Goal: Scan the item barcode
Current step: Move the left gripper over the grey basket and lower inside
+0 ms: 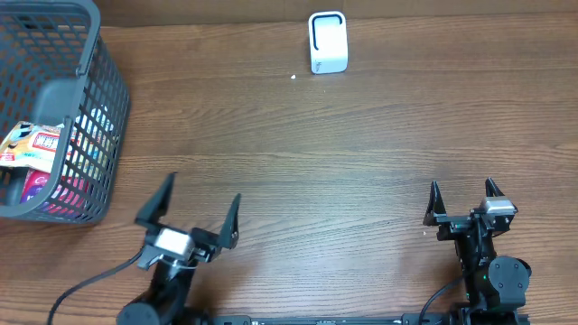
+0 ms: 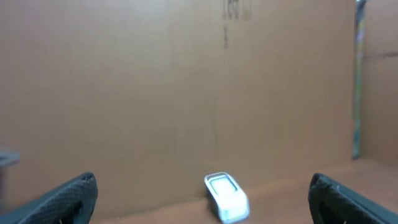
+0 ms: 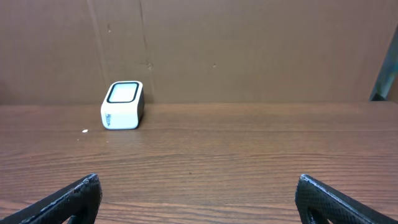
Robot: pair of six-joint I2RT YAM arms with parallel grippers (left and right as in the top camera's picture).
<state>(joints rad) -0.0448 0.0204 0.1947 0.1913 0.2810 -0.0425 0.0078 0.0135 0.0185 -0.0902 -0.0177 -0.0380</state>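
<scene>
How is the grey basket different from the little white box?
The basket is dark grey see-through mesh; the white box is solid, with a dark-framed window. The basket is far bigger than the white box. The basket holds colourful packets; the white box holds nothing and stands alone. The basket is at the left edge, the white box at the far middle. Both sit on the wooden table.

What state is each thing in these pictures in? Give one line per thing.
Grey plastic mesh basket: upright, holding colourful packets.
White box-shaped barcode scanner: standing on the brown wooden table, untouched.
Left tool: open, empty.
Right tool: open, empty.
</scene>
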